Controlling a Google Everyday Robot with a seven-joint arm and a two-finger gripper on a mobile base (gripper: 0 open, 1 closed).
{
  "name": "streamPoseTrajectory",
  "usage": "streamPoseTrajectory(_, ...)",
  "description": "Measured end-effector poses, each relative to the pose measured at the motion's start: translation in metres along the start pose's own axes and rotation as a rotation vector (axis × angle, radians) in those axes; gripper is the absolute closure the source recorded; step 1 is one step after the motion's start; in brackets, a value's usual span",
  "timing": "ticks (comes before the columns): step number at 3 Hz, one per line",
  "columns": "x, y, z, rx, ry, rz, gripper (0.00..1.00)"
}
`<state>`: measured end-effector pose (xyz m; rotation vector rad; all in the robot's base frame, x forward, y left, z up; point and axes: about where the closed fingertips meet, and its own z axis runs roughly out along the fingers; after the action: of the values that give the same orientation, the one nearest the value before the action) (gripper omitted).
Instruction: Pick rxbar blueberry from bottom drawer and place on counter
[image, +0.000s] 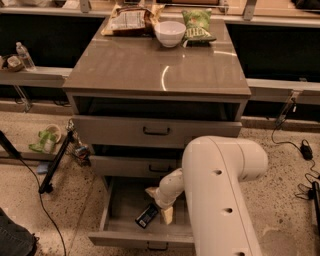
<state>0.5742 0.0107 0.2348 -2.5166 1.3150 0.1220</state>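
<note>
The rxbar blueberry (147, 215) is a small dark bar lying flat on the floor of the pulled-out bottom drawer (120, 231), angled, a little left of the middle. My gripper (158, 204) reaches down into that drawer from the right, its two tan fingers (167, 215) spread open. The bar's upper end lies close by the lower finger, and nothing is held. The glossy grey-brown counter (150, 70) tops the cabinet above. My bulky white arm (220, 190) hides the right part of the drawer.
At the back of the counter stand a white bowl (170, 33), a green chip bag (198, 25) and a tan snack bag (129, 21). The top drawer (155, 131) and middle drawer (135, 166) are slightly out. A dark stand leg (55, 162) and cables lie on the floor.
</note>
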Motion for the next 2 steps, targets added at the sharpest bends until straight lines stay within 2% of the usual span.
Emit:
streamPoseTrajectory(1, 0.0023, -0.0087, 0.0233, -0.011, -0.021, -0.05, 0.0)
streamPoseTrajectory(2, 0.0025, -0.0093, 0.0232, -0.01, -0.021, -0.05, 0.0)
